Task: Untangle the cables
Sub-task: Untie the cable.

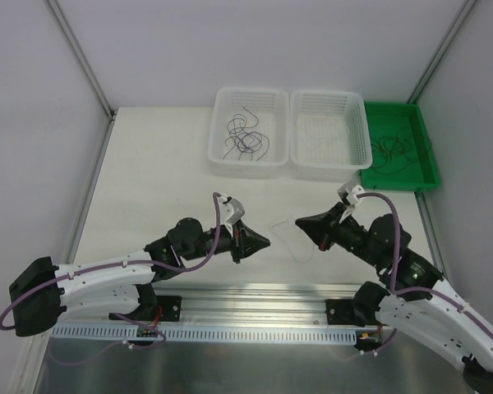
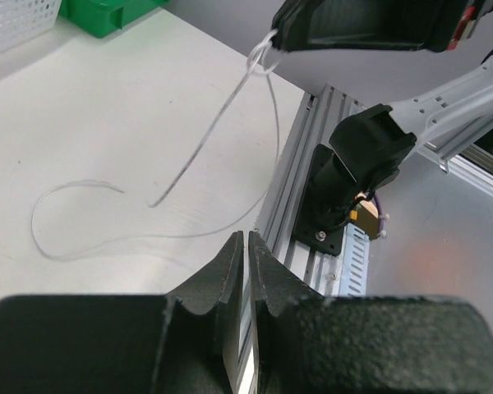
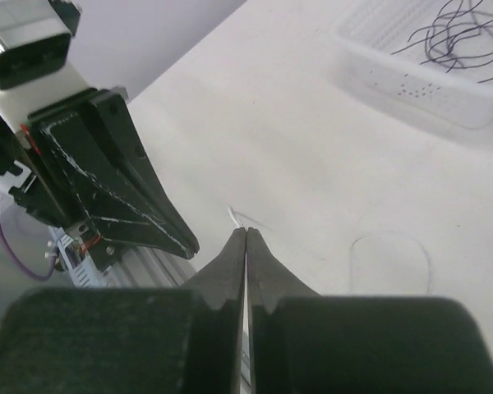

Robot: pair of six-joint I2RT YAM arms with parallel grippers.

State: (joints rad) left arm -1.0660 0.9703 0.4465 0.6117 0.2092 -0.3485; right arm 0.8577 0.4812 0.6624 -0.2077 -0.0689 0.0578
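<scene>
One thin cable (image 2: 277, 139) hangs from the tip of my right gripper (image 2: 271, 45), which is shut on it, and trails down onto the white table (image 1: 164, 180) in a long loop. A short end of it pokes out past the right gripper (image 3: 246, 231). My left gripper (image 2: 246, 238) is shut to a hairline slit just in front of that loop, with nothing seen between its fingers. From above, the left gripper (image 1: 267, 244) and right gripper (image 1: 299, 222) point at each other, the cable (image 1: 297, 243) between them. More dark cables (image 1: 245, 138) lie in the left basket.
Two white baskets (image 1: 329, 160) stand side by side at the back. A green tray (image 1: 427, 168) to their right holds more dark wires (image 1: 392, 152). The aluminium rail (image 1: 255, 300) and arm bases run along the near edge.
</scene>
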